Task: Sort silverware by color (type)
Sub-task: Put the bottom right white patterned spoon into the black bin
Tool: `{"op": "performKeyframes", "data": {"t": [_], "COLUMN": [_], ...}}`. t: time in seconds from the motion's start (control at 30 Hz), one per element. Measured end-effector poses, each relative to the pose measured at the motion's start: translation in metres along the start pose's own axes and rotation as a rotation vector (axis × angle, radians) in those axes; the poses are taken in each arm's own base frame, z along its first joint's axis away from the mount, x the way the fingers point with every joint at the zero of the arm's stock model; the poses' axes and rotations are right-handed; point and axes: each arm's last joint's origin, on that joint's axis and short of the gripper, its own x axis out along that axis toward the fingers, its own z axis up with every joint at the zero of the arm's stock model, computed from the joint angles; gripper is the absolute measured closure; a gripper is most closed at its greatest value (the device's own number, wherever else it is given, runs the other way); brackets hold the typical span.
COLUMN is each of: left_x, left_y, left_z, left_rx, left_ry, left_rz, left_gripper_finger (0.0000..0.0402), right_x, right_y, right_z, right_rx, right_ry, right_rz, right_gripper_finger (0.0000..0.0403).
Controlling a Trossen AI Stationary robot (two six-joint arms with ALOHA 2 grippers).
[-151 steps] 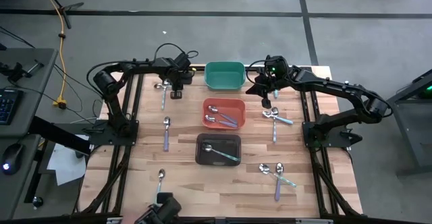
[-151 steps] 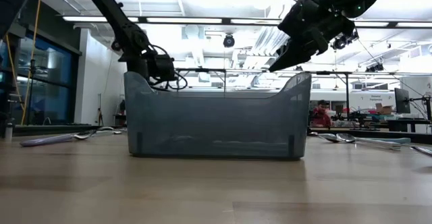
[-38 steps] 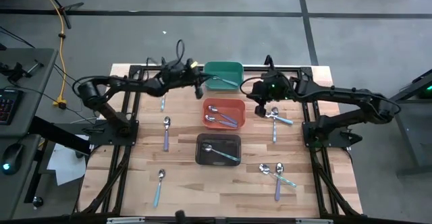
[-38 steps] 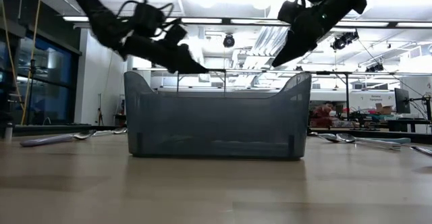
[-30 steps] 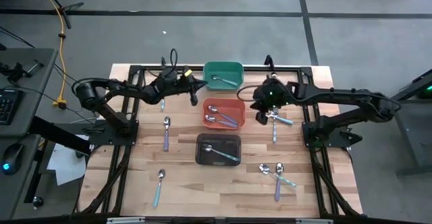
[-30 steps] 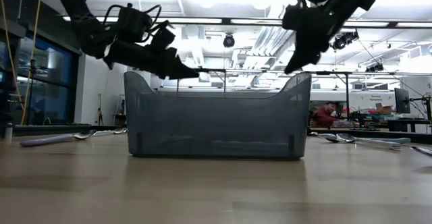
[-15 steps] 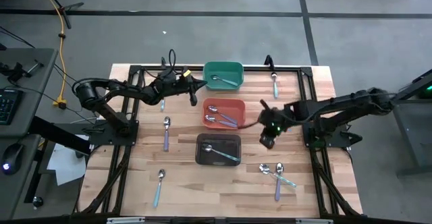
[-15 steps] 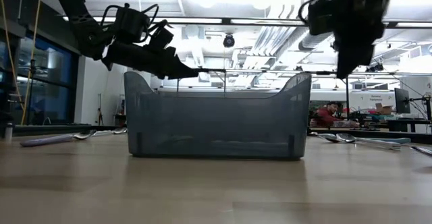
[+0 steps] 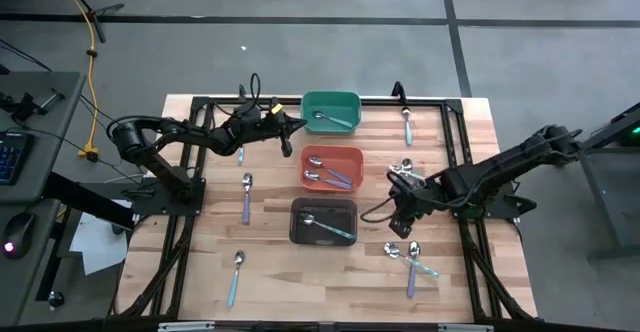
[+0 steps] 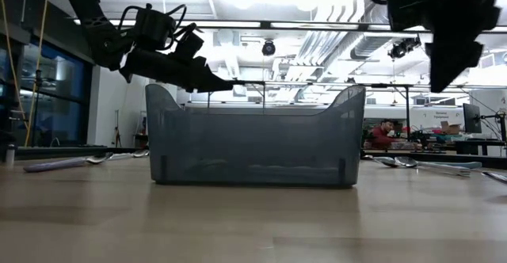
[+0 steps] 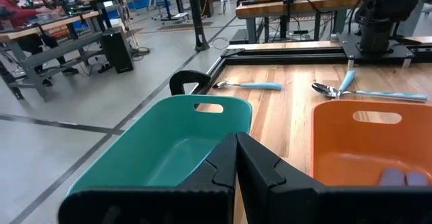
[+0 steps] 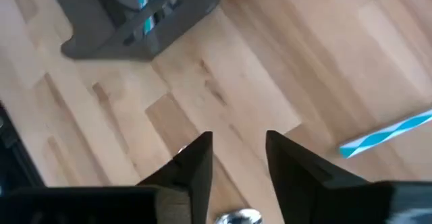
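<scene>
High view shows us the right gripper (image 9: 399,215) with its fingers apart and holding nothing, low over the wooden table (image 9: 270,262) beside the black bin (image 9: 296,234). Two shiny spoons (image 9: 412,260) with slim handles, one blue and one purple, lie just past it, long ways toward the table's front edge. Our left gripper (image 9: 297,125) is pinched shut and empty by the smooth green bin (image 9: 310,104).

left gripper (image 9: 296,124) closed, right gripper (image 9: 398,219) parted
</scene>
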Motion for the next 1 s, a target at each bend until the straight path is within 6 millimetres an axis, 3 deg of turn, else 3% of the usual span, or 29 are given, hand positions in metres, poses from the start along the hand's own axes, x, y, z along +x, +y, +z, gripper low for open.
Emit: {"op": "performKeyframes", "data": {"t": [0.13, 0.5, 1.0], "left_x": [0.000, 0.000, 0.000], "left_y": [0.000, -0.001, -0.001], "left_z": [0.000, 0.000, 0.000], "left_rx": [0.001, -0.001, -0.026], "left_ry": [0.000, 0.001, 0.000], "left_rz": [0.000, -0.004, -0.005], "left_gripper_finger": [0.0401, 0.0401, 0.0401], "right_x": [0.005, 0.046, 0.081], "right_y": [0.010, 0.036, 0.044], "right_z": [-0.013, -0.049, -0.060], "right_rx": [0.001, 0.002, -0.065], "right_ry": [0.040, 0.325, 0.392], "right_rz": [-0.003, -0.014, -0.047], "right_gripper_finger": [0.0266, 0.0219, 0.0214]}}
